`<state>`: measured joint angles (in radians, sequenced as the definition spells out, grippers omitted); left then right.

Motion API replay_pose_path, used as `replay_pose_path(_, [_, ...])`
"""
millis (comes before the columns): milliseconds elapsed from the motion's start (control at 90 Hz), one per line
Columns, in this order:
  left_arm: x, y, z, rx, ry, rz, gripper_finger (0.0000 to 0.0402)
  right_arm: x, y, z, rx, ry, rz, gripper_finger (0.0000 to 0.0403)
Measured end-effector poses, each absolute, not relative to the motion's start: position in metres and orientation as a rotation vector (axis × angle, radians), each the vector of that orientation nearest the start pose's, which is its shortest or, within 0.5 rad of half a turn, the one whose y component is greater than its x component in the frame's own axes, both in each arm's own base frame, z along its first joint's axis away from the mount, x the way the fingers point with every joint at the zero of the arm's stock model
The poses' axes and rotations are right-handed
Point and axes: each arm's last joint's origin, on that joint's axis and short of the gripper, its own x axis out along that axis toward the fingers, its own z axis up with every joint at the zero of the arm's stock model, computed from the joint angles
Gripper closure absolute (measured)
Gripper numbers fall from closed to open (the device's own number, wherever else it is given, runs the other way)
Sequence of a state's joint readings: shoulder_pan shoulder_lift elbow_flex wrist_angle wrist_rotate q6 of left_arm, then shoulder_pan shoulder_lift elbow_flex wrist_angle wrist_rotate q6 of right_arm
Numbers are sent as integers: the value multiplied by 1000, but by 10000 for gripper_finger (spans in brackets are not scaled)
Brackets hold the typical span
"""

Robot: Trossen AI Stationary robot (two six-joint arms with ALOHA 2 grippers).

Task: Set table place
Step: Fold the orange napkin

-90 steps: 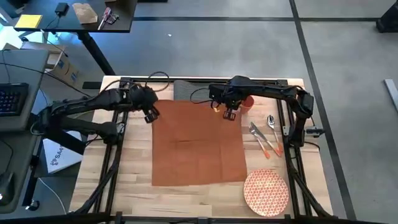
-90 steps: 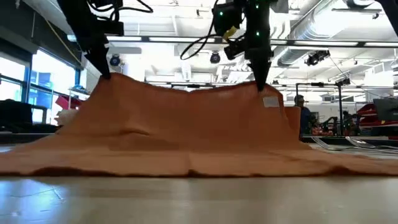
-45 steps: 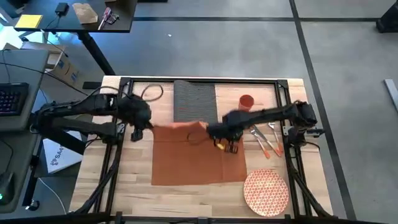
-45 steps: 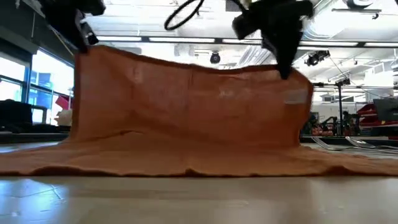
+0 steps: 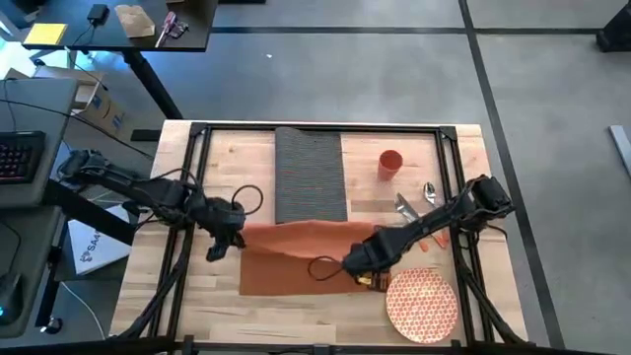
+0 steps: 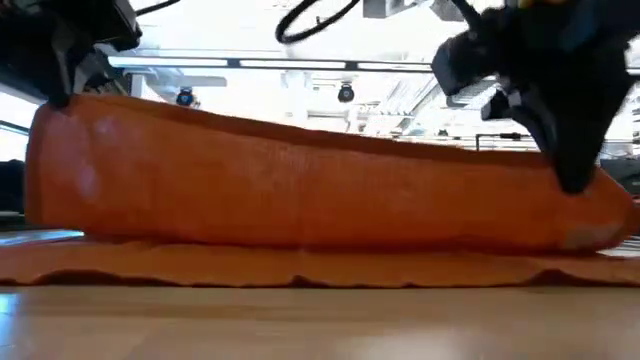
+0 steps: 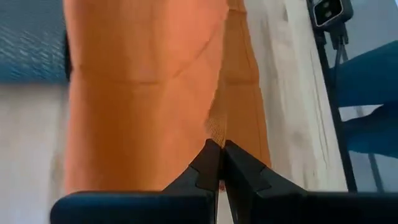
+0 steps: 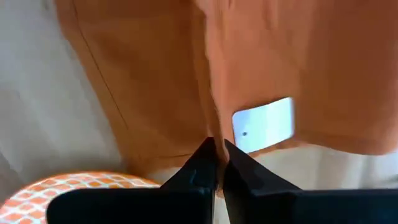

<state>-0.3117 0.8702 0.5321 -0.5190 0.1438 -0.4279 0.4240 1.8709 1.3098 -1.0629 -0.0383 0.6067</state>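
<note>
- Pinching 1 corner each, the left gripper (image 5: 219, 244) and right gripper (image 5: 366, 277) have their fingers clamped on the orange napkin (image 5: 296, 251).
- Napkin lies folded over on the surface (image 5: 237, 158), between placemat (image 5: 310, 176) and plate (image 5: 422, 305).

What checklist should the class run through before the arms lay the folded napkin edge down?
1. Left gripper shut on the orange napkin: ok.
2. Right gripper shut on the napkin's other corner: ok.
3. Folded edge level in the low view: not ok, it slopes.
4. Patterned plate clear of the napkin: cannot tell, the right gripper hides the gap.
5. Ribbed placemat uncovered: ok, mostly.
6. Red cup upright, away from the cloth: ok.
</note>
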Motion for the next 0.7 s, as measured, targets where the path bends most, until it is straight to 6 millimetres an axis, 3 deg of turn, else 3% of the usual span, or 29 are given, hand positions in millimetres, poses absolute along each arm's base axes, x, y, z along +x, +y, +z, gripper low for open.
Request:
replay_pose_path(178, [158,-60,193,-352,947,-223,401,298,136,170,185,1635,-182,403])
replay_pose_path(356, [161,-66,193,-357,944,-253,401,298,136,169,185,1633,-181,403])
replay_pose_path(589, [165,-69,223,-351,913,-264,401,298,137,188,192,1683,-244,403])
replay_pose_path(700, [164,-74,235,-314,908,-325,401,297,147,198,171,1676,-223,403])
